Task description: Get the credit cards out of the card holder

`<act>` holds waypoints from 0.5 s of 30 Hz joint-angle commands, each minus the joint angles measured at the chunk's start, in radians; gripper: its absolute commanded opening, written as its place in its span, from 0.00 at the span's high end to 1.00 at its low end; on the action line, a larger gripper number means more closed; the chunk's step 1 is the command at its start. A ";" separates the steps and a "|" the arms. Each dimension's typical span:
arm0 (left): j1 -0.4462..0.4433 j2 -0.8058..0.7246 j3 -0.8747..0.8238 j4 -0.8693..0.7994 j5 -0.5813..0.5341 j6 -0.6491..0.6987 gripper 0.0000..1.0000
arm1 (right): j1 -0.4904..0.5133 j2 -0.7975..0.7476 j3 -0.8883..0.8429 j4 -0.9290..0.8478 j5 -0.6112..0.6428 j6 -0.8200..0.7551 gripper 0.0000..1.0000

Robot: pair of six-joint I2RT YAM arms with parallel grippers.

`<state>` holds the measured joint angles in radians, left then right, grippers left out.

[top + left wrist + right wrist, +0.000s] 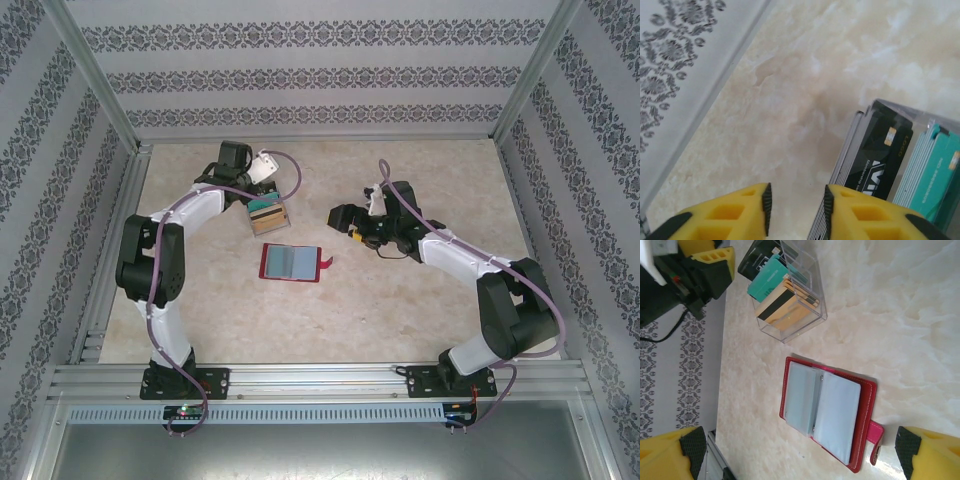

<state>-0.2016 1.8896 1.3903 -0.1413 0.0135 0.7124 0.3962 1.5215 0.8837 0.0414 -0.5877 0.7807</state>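
The card holder (pixel 291 262) lies open and flat on the table (pixel 420 300), grey-blue sleeves up, its red tab on its right edge. Just beyond it stands a clear box (pixel 268 213) of teal, tan and dark cards (pixel 775 295). That box sits between the holder and the left gripper (pixel 796 207), whose 2 fingers stand slightly apart, empty. The right gripper (pixel 345 215) hangs to the holder's right and beyond it, spread wide and empty.

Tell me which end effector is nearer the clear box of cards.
Left. The left end effector sits at the edge of the clear box; the right end effector is off to its right.
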 commanded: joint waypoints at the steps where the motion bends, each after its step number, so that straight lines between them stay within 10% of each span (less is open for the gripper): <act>1: 0.009 -0.116 0.014 0.022 -0.017 -0.195 0.54 | 0.036 -0.022 0.011 -0.031 0.059 -0.026 0.02; 11: 0.011 -0.296 0.042 -0.294 -0.002 -0.774 0.37 | 0.211 0.031 0.078 -0.152 0.272 -0.130 0.02; 15: 0.013 -0.400 -0.069 -0.320 0.119 -0.937 0.34 | 0.264 0.084 0.093 -0.157 0.295 -0.124 0.26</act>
<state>-0.2005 1.5467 1.3827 -0.3473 0.0471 -0.0044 0.6376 1.5677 0.9531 -0.0811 -0.3534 0.6727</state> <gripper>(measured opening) 0.650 0.776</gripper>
